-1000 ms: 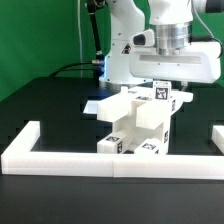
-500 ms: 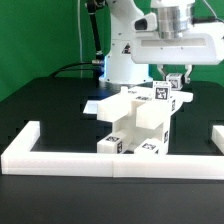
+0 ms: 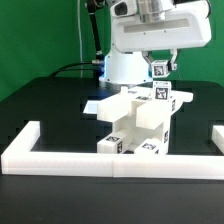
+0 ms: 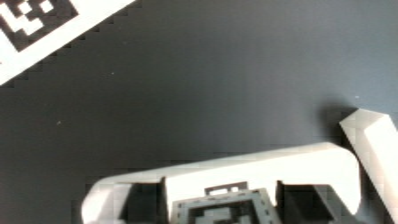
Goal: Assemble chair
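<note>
The chair's white blocks and slabs (image 3: 140,125) stand stacked in the middle of the black table, with tags on their faces. My gripper (image 3: 160,70) hangs above the stack's right side in the exterior view. It is shut on a small white tagged chair piece (image 3: 158,69), held clear of the stack. In the wrist view the gripper (image 4: 228,190) shows the tagged piece (image 4: 228,212) between two dark fingers (image 4: 178,196). White chair parts (image 4: 365,140) lie below it.
A long low white border wall (image 3: 110,158) runs along the table's front, with ends running back at both sides. The marker board (image 4: 45,25) lies flat on the table behind the stack. The robot's white base (image 3: 125,60) stands at the back.
My gripper has risen from behind the stack, carrying the small tagged piece up with it. The stack has not moved.
</note>
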{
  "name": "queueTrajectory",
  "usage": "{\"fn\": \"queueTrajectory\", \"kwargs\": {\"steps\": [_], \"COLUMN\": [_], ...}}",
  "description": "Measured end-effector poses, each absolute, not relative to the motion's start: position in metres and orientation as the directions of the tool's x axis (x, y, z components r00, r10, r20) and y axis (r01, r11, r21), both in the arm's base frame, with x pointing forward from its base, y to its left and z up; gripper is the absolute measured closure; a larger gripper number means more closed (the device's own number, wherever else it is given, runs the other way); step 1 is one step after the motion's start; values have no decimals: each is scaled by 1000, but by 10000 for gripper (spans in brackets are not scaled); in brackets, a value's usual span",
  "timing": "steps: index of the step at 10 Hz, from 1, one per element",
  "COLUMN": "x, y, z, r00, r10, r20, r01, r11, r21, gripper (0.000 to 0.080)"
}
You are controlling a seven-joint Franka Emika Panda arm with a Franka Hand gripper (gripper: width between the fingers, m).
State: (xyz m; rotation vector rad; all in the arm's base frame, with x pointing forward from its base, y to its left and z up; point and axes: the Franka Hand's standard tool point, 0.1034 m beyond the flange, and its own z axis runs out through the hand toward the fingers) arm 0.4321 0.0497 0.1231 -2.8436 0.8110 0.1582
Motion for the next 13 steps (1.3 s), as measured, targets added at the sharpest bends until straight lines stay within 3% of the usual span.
{"fn": "queueTrajectory", "kwargs": {"steps": [3, 4, 7, 11, 13], "x": [432, 437, 469, 468, 477], "y": [48, 35, 2, 2, -15], "z": [122, 121, 133, 130, 129], "r00": [850, 897, 932, 936, 970], "r10": [-506, -425, -348, -337, -233], "r20": [-150, -126, -96, -97, -72], "r01": [-525, -440, -360, -349, -242], "r11": [-839, -887, -919, -924, -959], "r21": [-142, -141, -160, -158, -149], "gripper": [506, 506, 506, 506, 506]}}
